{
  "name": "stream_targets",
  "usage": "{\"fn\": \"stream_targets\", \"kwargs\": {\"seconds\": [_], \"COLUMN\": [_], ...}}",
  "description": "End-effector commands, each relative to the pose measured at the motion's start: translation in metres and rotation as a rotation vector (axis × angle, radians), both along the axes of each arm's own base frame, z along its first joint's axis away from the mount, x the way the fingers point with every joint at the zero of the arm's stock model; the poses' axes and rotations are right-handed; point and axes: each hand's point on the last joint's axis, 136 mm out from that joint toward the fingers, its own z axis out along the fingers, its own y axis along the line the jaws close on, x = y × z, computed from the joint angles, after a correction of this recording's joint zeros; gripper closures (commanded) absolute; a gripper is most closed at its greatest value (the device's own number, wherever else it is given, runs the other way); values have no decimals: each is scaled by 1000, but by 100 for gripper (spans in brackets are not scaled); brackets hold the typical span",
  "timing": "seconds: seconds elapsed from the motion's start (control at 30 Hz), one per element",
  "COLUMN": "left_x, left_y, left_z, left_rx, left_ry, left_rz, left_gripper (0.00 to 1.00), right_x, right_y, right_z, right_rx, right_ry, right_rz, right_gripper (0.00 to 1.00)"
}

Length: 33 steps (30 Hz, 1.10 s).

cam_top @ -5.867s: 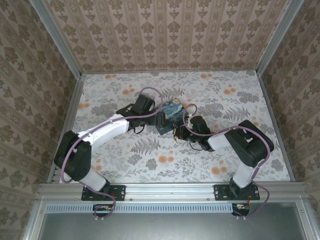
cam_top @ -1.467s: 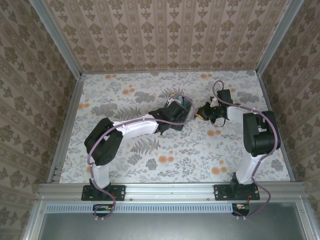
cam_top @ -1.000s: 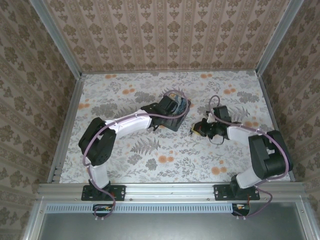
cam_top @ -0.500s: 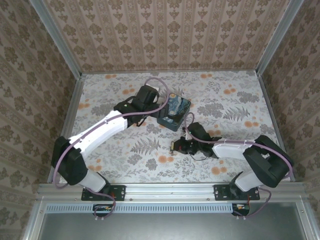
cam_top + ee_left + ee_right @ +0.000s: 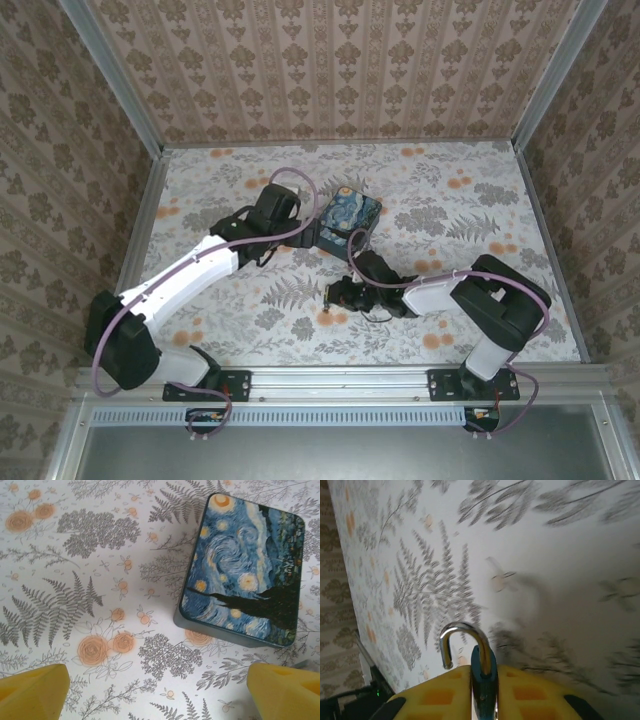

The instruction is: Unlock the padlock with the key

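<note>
The padlock [image 5: 483, 677], a thin dark teal body seen edge-on, stands between the yellow pads [image 5: 437, 695] of my right gripper [image 5: 484, 700]. The pads sit close against both its flat sides. Its silver shackle [image 5: 462, 630] is swung open, the free end hanging clear of the body. In the top view my right gripper [image 5: 336, 296] is low over the table's front middle. My left gripper [image 5: 160, 695] stands wide open above bare cloth, just short of the starry-night box [image 5: 247, 565], its fingertips [image 5: 32, 690] at the frame's bottom corners. The key is out of view.
The starry-night box [image 5: 348, 221] lies shut on the flowered tablecloth [image 5: 250, 320] at mid-table, with the left wrist [image 5: 280, 205] to its left. Patterned walls and metal rails [image 5: 140, 220] close in three sides.
My right arm has swept from mid-table to the front middle, carrying the padlock. The left arm has drawn back to the left, off the box.
</note>
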Motion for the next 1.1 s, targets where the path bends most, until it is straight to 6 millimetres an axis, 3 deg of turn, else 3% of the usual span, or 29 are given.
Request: {"fn": "stream_targets", "kwargs": {"seconds": [0.0, 0.27, 0.57, 0.67, 0.87, 1.07], "left_x": [-3, 1, 7, 10, 13, 20], "left_y": [11, 36, 92, 105, 140, 195], "left_z": [2, 2, 17, 21, 14, 12], "left_rx": [-14, 3, 123, 210, 394, 302], "left_ry": [-6, -41, -207, -285, -406, -452], "left_rz": [41, 121, 260, 257, 267, 422], "left_gripper": [0, 0, 0, 0, 0, 0], "right_x": [8, 15, 34, 47, 77, 98], "right_y": [-23, -74, -156, -186, -248, -294], "right_z": [2, 26, 101, 121, 139, 152], "right_rx": [-29, -67, -192, -254, -419, -577], "right_ry": [-24, -63, -233, -300, -382, -498], "right_rz": [-60, -133, -255, -328, -525, -712], "right_gripper": [66, 35, 3, 0, 0, 0]}}
